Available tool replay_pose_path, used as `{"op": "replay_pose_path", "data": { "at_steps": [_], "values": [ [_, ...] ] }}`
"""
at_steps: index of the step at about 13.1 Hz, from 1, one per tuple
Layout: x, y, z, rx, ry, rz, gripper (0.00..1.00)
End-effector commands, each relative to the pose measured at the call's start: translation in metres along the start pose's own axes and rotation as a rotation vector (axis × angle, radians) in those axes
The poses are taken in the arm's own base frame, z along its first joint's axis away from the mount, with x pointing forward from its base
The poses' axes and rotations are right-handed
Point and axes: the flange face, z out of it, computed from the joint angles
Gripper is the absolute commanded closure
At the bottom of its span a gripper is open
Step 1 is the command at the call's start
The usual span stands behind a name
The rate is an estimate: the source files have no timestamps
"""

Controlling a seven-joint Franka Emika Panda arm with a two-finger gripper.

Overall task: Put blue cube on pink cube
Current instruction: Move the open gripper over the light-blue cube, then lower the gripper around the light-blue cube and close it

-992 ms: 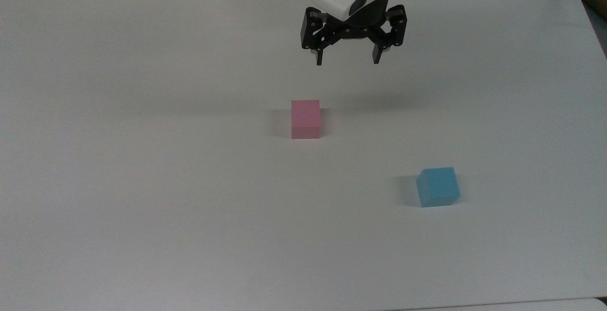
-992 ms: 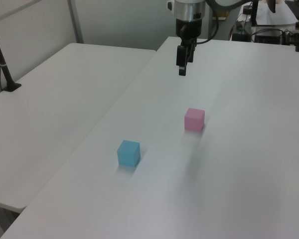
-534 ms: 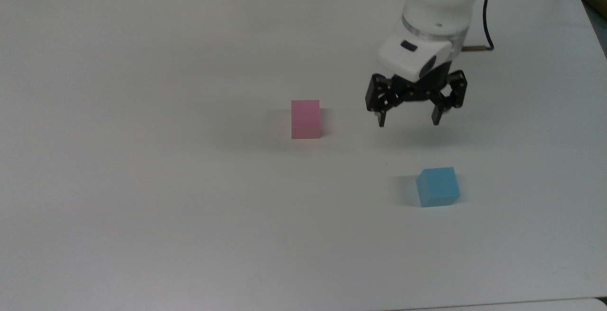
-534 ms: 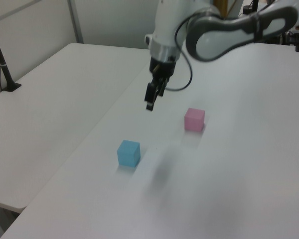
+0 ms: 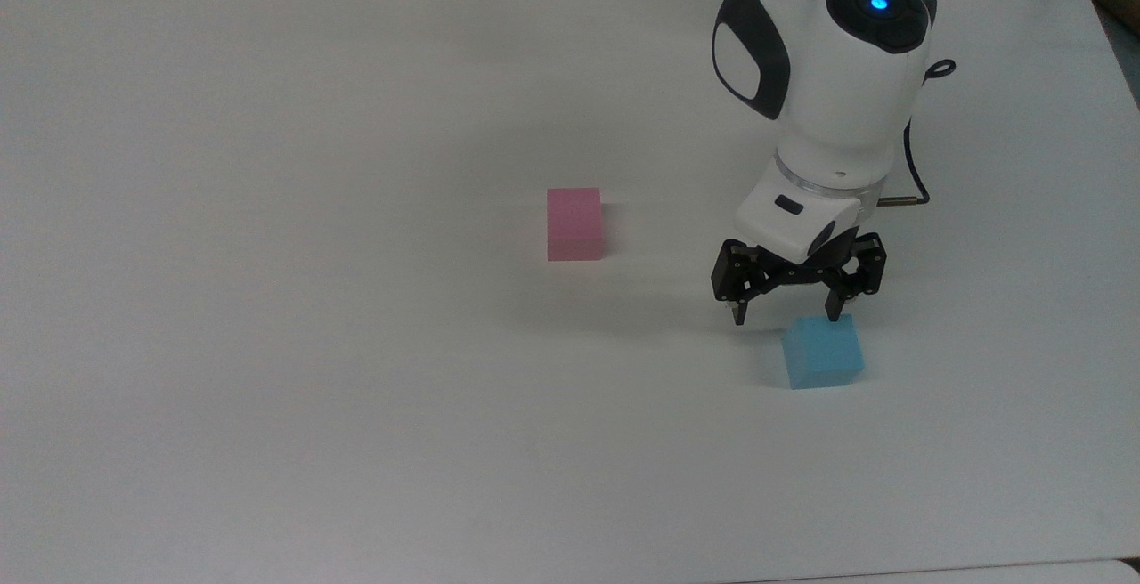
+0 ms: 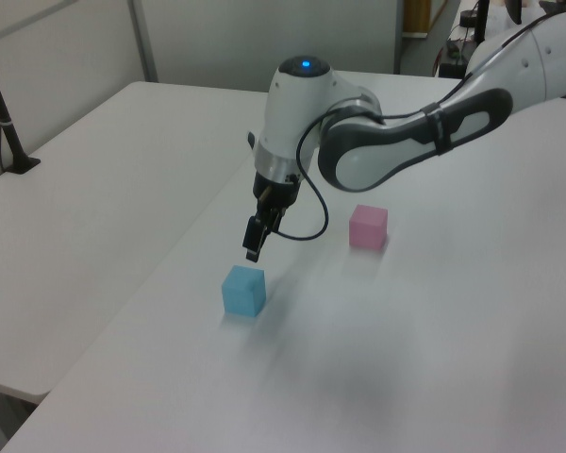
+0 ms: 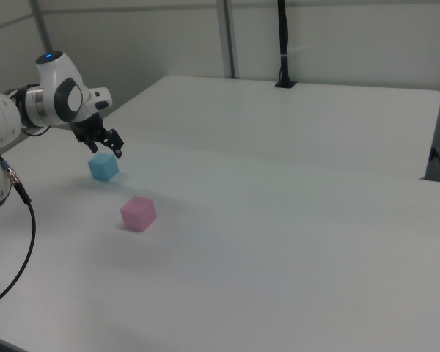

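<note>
so the gripper (image 5: 786, 313) sits in the lower right part of the top view, hanging just above the blue cube (image 5: 823, 351) with its two black fingers spread wide and nothing between them. one fingertip lines up right at the cube's top back edge in the top view, the other hangs off to the top view's left of the cube. in the left view the gripper (image 6: 254, 248) is just above the blue cube (image 6: 243, 289), not touching it as far as i can tell.

the blue cube rests flat on the white table (image 5: 267, 344), turned a little askew. the pink cube (image 5: 574, 223) is well apart from it, near the middle of the top view, up and to the left of the blue one, also sitting on the table by itself.

in the right view both are at the left side of the frame: blue cube (image 7: 103, 166) right under the gripper (image 7: 111, 146), pink cube (image 7: 138, 213) lower down and a bit to the right.
</note>
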Motion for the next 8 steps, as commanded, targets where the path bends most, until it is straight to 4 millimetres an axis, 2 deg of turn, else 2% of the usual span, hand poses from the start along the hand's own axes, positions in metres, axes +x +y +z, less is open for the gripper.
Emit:
{"op": "replay_pose_path", "data": {
  "at_steps": [1, 2, 3, 8],
  "values": [
    [-0.003, -0.033, 0.009, 0.038, 0.064, 0.030, 0.00],
    [-0.006, -0.040, 0.011, 0.035, 0.077, 0.013, 0.00],
    [-0.012, -0.047, 0.025, 0.011, 0.071, -0.014, 0.00],
    [-0.012, -0.049, 0.035, 0.013, 0.111, -0.011, 0.00]
  ]
}}
